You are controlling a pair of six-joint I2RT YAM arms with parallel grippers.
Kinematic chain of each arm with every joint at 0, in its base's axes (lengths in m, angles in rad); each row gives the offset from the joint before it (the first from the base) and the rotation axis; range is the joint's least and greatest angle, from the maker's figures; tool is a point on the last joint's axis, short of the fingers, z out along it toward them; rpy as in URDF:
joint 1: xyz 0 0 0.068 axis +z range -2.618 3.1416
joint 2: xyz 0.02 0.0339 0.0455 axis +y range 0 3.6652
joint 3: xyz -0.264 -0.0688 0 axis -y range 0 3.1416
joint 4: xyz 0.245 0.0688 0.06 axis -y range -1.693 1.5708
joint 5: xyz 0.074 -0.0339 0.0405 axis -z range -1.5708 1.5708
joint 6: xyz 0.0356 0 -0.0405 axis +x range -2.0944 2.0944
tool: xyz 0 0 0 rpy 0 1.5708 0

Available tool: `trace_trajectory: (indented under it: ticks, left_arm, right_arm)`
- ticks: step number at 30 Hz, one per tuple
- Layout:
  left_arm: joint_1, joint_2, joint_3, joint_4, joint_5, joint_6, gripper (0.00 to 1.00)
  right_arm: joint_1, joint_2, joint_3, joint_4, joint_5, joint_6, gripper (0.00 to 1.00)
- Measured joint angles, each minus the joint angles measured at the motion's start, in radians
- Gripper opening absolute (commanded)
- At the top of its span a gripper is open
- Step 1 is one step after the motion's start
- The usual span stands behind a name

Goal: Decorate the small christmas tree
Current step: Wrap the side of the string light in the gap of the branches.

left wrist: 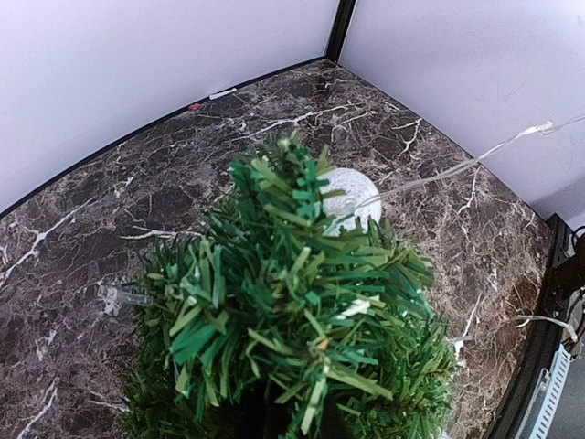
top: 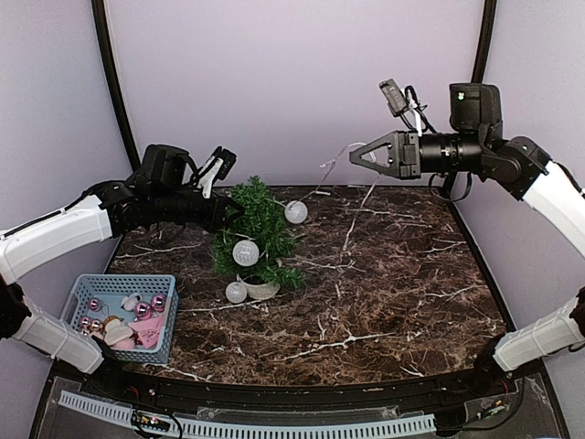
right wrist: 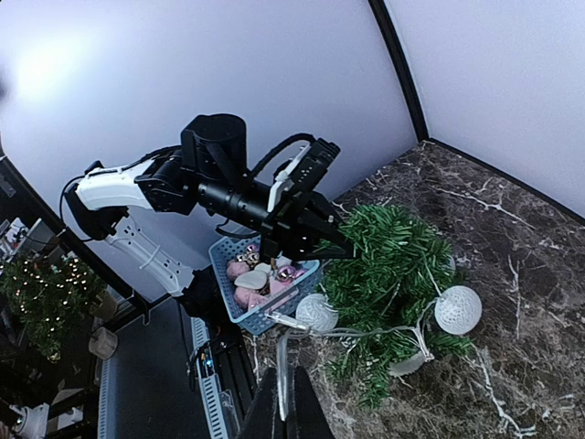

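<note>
The small christmas tree (top: 256, 229) stands in its white pot (top: 263, 291) at the table's back left. A clear light string (top: 324, 178) with white balls (top: 295, 212) hangs over it; two more balls (top: 245, 252) sit low on its front. My left gripper (top: 230, 212) has its tips pushed into the needles on the tree's left side, and its fingers look closed together (right wrist: 343, 247). The left wrist view is filled by tree (left wrist: 292, 302), which hides the fingers. My right gripper (top: 356, 155) hangs high to the tree's right, shut on the string (right wrist: 285, 366).
A blue basket (top: 82, 291) with pink and white ornaments (top: 137, 315) sits at the front left corner of the marble table (top: 393, 293). Flat white walls close off the back and sides. The string slants loosely from the tree up to my right gripper.
</note>
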State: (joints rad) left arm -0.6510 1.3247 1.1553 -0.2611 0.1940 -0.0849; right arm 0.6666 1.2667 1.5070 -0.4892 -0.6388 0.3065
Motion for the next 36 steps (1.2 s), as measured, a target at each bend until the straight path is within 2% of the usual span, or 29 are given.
trace_trajectory:
  ticks: [15, 25, 29, 36]
  left_arm:
    - [0.0, -0.003, 0.0, -0.002, 0.025, 0.022, 0.07]
    - [0.0, -0.021, -0.006, -0.002, 0.027, 0.023, 0.11]
    - [0.0, -0.027, -0.014, -0.002, 0.03, 0.023, 0.18]
    - [0.0, -0.062, -0.031, 0.002, 0.024, 0.021, 0.51]
  right_arm:
    - [0.048, -0.042, -0.037, 0.137, -0.128, 0.09, 0.0]
    - [0.079, -0.042, -0.18, 0.257, -0.151, 0.169, 0.0]
    - [0.104, -0.037, -0.231, 0.286, -0.152, 0.204, 0.0]
    - [0.113, -0.036, -0.254, 0.333, -0.14, 0.246, 0.0]
